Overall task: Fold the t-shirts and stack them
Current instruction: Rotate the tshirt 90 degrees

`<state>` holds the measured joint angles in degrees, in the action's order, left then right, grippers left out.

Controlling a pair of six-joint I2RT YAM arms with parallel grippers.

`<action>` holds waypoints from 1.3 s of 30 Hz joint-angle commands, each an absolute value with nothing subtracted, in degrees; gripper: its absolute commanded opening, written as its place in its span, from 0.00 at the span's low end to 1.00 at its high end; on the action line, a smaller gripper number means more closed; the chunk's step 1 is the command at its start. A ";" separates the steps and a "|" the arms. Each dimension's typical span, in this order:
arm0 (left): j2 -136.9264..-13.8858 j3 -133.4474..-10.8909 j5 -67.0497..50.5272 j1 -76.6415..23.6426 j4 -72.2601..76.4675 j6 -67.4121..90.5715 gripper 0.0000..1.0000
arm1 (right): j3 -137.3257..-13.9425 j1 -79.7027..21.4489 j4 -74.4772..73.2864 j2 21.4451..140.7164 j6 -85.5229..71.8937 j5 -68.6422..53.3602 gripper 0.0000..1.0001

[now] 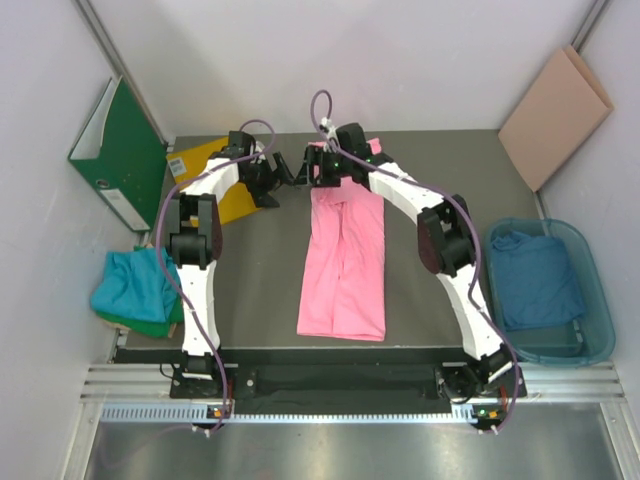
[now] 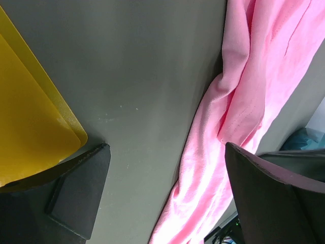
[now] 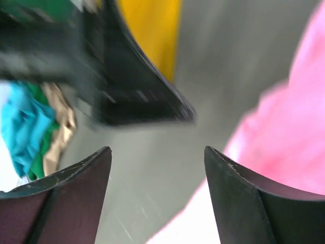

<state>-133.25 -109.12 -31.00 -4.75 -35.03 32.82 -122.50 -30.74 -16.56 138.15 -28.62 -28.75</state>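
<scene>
pink t-shirt: lies mid-table, folded into one long narrow strip.
long axis: runs from the far side towards the arm bases, leaning slightly; the near end is squared off and the far end is bunched by the claws (which end is the collar cannot be told).
left claw: fingers spread wide with nothing between them, over bare table just beside the shirt's far left edge.
right claw: fingers apart and gripping nothing; pink cloth lies by its right finger.
top view: teal and green t-shirts are heaped at the table's left edge, a dark blue t-shirt lies in a blue tub on the right, and a green binder and a tan board lean on the walls.
left wrist only: rumpled folds and a stitched seam run along the pink edge; a rounded corner of the yellow sheet sits by its left finger.
right wrist only: a blurred dark finger of the left claw crosses the top, with yellow behind it.
</scene>
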 commanded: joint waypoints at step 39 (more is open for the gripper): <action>-128.41 -109.25 -32.52 -5.54 -33.75 31.46 0.99 | -114.78 -23.64 -10.81 138.86 -37.18 -26.10 0.00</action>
<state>-132.00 -109.30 -32.29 -5.50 -34.46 32.60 -111.55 -23.35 -10.85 139.50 -37.30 -26.61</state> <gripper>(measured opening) 0.990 0.004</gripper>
